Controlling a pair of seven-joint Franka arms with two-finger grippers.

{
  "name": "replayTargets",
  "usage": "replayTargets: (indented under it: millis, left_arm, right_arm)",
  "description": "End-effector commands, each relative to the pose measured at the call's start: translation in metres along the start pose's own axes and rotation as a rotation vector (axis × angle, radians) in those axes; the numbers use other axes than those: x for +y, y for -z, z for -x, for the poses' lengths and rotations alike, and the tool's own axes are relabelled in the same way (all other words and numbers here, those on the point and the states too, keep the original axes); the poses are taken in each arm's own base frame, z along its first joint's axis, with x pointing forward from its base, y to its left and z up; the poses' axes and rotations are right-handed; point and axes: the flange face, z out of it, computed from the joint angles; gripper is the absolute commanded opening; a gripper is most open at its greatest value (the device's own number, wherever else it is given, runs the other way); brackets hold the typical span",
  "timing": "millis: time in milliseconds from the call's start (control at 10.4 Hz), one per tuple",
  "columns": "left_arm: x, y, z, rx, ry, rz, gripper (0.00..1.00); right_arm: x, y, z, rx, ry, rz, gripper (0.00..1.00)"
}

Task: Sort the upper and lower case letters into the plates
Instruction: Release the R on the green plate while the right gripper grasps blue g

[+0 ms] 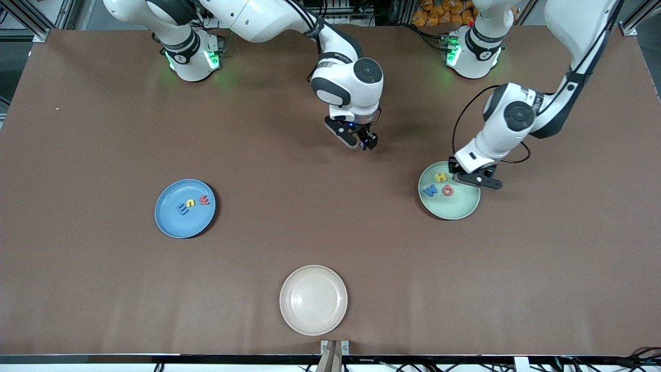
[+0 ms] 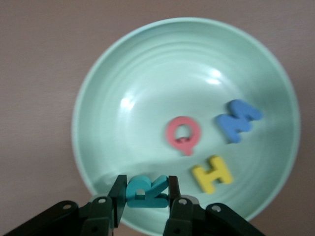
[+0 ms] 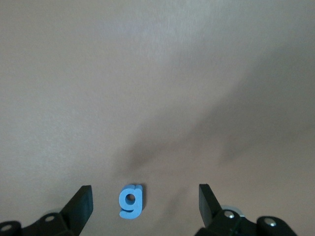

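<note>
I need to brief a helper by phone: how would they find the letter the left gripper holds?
Find the pale green plate toward the left arm's end of the table. Over its rim, the left gripper pinches a teal letter, the only piece there not lying in the plate.

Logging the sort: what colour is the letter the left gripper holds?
Teal, clearest in the left wrist view.

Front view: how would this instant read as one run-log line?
left claw: shut on teal letter, over green plate | right claw: open, over blue g on table
</note>
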Motion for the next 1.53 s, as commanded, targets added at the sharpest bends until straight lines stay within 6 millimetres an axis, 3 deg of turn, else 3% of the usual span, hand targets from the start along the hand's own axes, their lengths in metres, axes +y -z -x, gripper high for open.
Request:
replayTargets:
  millis: [0,383,479,575,671,767,862,958,1054,1246,1437]
  left_arm:
    - [-0.005,0.002,0.004,0.013,-0.009,0.006,0.0]
    - [-0.003,0.002,-0.001,0.02,-0.008,0.013,0.02]
    - [-0.003,0.001,-0.001,0.018,-0.006,0.016,0.16]
    - [-0.003,0.0,-0.002,0.017,0.001,0.018,0.66]
    - [-0.002,0.0,-0.001,0.015,0.006,0.018,1.0]
    - [-0.002,0.002,-0.001,0.017,0.006,0.015,1.0]
    - [-0.002,0.003,-0.002,0.018,0.007,0.013,1.0]
    - [-0.003,0.005,-0.002,0.019,0.007,0.01,1.0]
    - [-0.005,0.013,-0.009,0.034,0.008,0.002,1.0]
    - [-0.016,0.042,-0.031,-0.001,0.026,-0.037,1.0]
    - [-0.032,0.095,-0.061,-0.09,0.043,-0.092,1.0]
  right_arm:
    - [-0.011,-0.016,0.016,0.019,-0.022,-0.026,0.93]
    - [-0.017,-0.022,0.021,0.004,-0.021,-0.041,0.82]
    - [-0.017,-0.025,0.02,0.006,-0.022,-0.037,0.79]
    - [-0.016,-0.029,0.022,0.003,-0.02,-0.035,0.76]
    - [-0.016,-0.03,0.022,0.003,-0.02,-0.033,0.73]
    - [-0.016,-0.03,0.021,0.002,-0.022,-0.036,0.66]
    - [-0.016,-0.03,0.022,0.003,-0.02,-0.034,0.51]
    - [-0.016,-0.031,0.021,0.003,-0.02,-0.033,0.22]
    - [-0.016,-0.03,0.02,0.007,-0.007,-0.03,0.0]
    - [-0.017,-0.012,0.003,0.022,0.024,0.005,0.0]
    - [-0.016,0.039,-0.048,-0.002,0.073,0.058,0.0]
